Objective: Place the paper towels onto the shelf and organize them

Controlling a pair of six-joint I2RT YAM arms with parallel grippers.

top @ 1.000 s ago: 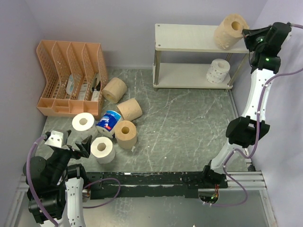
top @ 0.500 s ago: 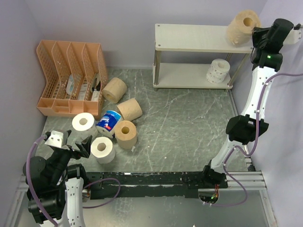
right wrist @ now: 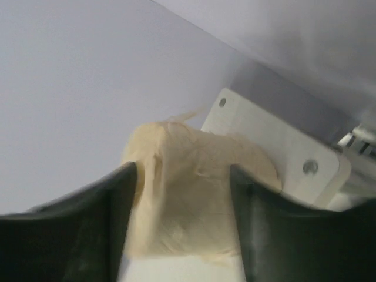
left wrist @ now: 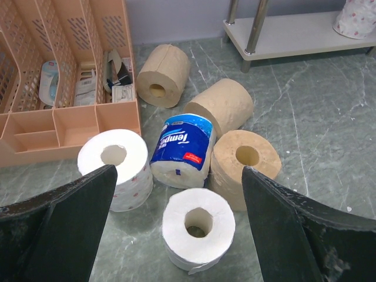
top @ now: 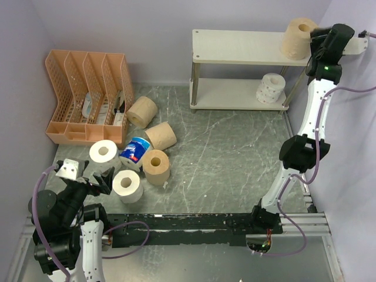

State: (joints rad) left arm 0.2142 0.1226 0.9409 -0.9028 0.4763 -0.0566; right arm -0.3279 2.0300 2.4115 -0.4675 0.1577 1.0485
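A tan paper towel roll (top: pixel 298 36) stands at the right end of the shelf's top board (top: pixel 235 46). My right gripper (top: pixel 317 36) is open, with that roll (right wrist: pixel 194 205) between its spread fingers. A dotted white roll (top: pixel 271 88) sits on the lower board. On the floor lie several rolls: tan ones (top: pixel 143 111) (top: pixel 161 136) (top: pixel 155 166), a blue-and-white one (top: pixel 136 150) and white ones (top: pixel 103 153) (top: pixel 127 185). My left gripper (top: pixel 97 182) hangs open and empty just short of the nearest white roll (left wrist: pixel 198 226).
An orange slotted file organizer (top: pixel 88 97) with small items in it stands at the back left, beside the floor rolls. Purple walls close in the left, back and right. A black rail (top: pixel 194 226) runs along the near edge.
My right gripper carried the tan roll right and turned it upright on the top board's right end, then its fingers spread apart. The left arm barely moved.
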